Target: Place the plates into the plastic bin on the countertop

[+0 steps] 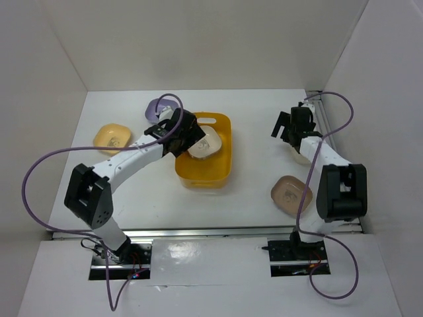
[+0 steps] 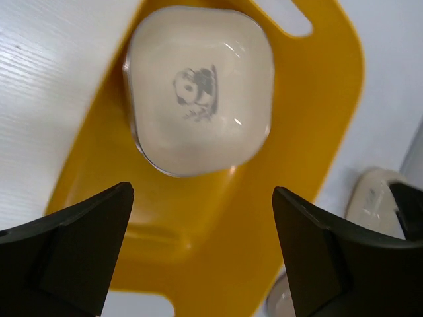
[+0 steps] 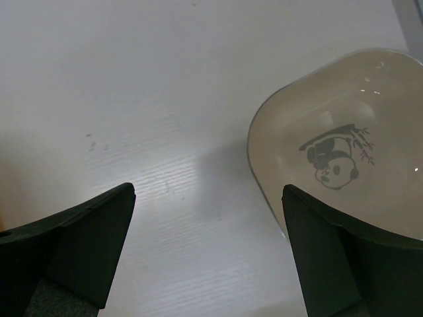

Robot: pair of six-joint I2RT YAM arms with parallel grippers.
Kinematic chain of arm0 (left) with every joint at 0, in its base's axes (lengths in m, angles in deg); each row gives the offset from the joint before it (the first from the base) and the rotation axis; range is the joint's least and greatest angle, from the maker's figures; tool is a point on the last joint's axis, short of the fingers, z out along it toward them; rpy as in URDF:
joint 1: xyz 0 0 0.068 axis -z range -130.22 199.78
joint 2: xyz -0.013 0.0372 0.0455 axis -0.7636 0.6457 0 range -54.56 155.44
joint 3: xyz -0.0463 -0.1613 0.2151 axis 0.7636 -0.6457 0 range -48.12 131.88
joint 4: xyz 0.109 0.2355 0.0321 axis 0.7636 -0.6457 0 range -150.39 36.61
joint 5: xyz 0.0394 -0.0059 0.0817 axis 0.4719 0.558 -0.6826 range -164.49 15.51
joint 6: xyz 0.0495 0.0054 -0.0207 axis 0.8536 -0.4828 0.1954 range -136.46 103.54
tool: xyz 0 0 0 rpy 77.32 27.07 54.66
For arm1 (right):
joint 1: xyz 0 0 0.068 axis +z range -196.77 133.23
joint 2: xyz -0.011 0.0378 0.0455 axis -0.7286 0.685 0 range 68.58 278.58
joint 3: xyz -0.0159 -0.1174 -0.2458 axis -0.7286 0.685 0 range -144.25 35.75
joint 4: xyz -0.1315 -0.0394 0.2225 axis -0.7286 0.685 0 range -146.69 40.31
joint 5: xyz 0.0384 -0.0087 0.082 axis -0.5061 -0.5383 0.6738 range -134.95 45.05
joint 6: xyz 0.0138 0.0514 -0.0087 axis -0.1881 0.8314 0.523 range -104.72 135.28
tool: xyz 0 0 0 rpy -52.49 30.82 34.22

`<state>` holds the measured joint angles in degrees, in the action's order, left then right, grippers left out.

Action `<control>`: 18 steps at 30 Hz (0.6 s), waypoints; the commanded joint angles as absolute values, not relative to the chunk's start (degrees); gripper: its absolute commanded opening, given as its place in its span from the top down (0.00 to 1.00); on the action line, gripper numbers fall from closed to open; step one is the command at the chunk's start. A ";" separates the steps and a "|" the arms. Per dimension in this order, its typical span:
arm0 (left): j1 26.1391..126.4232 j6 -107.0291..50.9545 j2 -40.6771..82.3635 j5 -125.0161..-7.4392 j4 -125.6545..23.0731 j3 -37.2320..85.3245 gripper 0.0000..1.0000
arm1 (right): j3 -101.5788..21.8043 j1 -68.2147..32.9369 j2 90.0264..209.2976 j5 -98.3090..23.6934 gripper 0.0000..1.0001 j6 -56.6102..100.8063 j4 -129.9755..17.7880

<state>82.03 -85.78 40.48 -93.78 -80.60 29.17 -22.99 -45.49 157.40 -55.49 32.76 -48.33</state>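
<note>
The yellow plastic bin (image 1: pixel 198 179) sits on the white countertop (image 1: pixel 254 115). One cream plate (image 2: pixel 198 86) with a little panda lies flat inside the bin, near the handle slot. The left gripper (image 2: pixel 201 198) hangs right over the bin. Its jaws are wide apart and hold nothing. A purple plate (image 1: pixel 156 105) lies just beside the bin's far left corner, and a yellow plate (image 1: pixel 111 137) lies further left. The right gripper (image 3: pixel 208 198) is well to the right of the bin, jaws wide apart, holding nothing. Another cream panda plate (image 3: pixel 337 145) lies below it, a bit to one side. A brown plate (image 1: pixel 291 193) lies right of the bin, nearer the arm bases.
</note>
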 commanded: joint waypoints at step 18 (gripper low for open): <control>83.28 -77.63 13.83 -97.60 -83.89 18.15 0.00 | -26.57 -47.56 176.41 -59.90 0.47 30.05 -50.80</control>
<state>84.70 -79.35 17.12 -95.02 -82.85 19.69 -25.22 -47.19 174.07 -59.52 30.00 -49.20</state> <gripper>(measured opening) 0.997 0.575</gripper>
